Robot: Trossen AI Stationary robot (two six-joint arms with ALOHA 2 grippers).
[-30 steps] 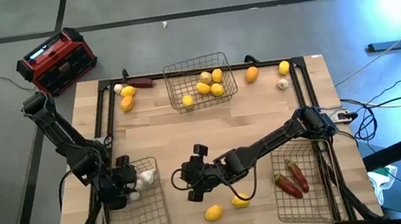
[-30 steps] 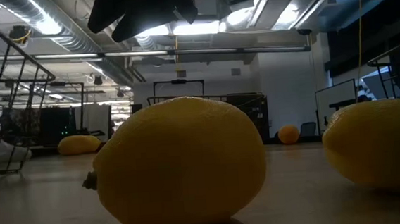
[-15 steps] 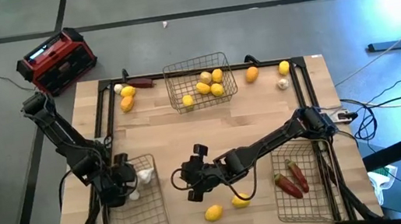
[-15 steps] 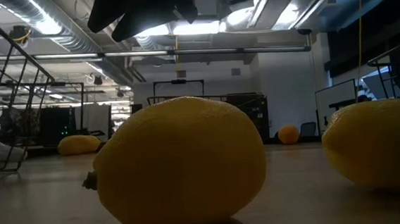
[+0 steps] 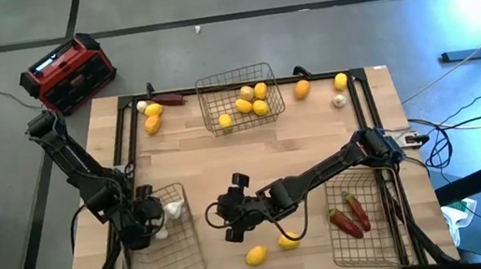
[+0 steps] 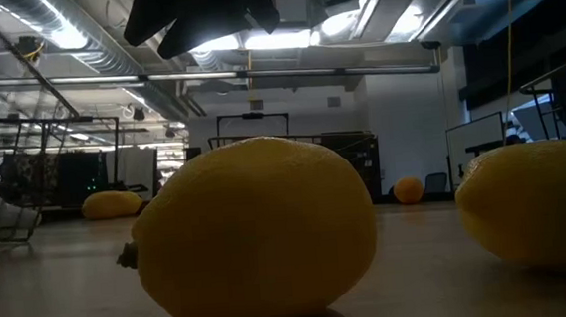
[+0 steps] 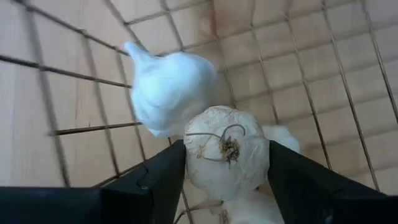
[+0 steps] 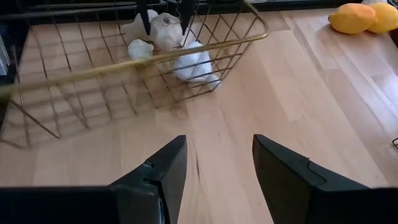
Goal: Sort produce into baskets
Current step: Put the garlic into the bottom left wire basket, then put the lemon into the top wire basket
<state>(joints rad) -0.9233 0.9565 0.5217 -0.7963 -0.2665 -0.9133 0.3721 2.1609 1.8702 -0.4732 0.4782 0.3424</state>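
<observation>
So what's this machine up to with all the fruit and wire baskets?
It is sorting produce into baskets. The left gripper is inside the near-left basket, its fingers around a garlic bulb above other bulbs. The right gripper hovers open mid-table, empty. Lemons fill the far basket, chilies the right one.

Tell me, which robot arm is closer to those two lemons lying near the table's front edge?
The right gripper hovers just beside the two lemons. The left gripper is farther off, inside the basket with the garlic.
</observation>
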